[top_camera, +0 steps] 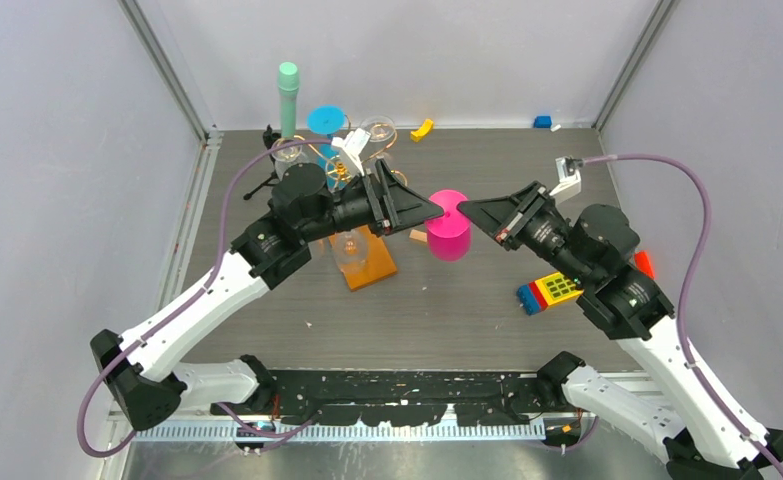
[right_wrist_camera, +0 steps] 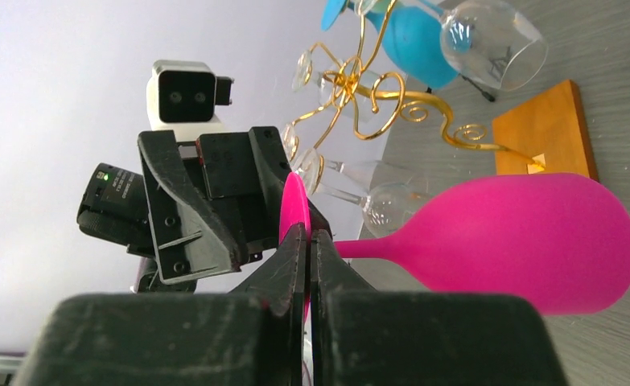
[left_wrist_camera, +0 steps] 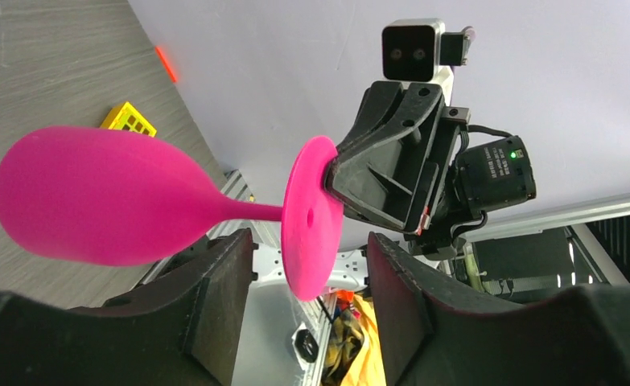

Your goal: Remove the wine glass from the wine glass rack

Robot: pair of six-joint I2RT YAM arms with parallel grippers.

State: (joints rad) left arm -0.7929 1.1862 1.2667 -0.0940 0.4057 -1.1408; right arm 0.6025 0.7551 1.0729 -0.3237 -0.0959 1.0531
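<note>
Showing the pink wine glass [top_camera: 449,228], clear of the rack [top_camera: 379,268] at frame centre, pinched by its foot rim in the closed right gripper [right_wrist_camera: 307,233], the left gripper [left_wrist_camera: 310,249] set part-open astride that foot; it is judged light, stiff, slippery, best gripped at the stem.
</note>
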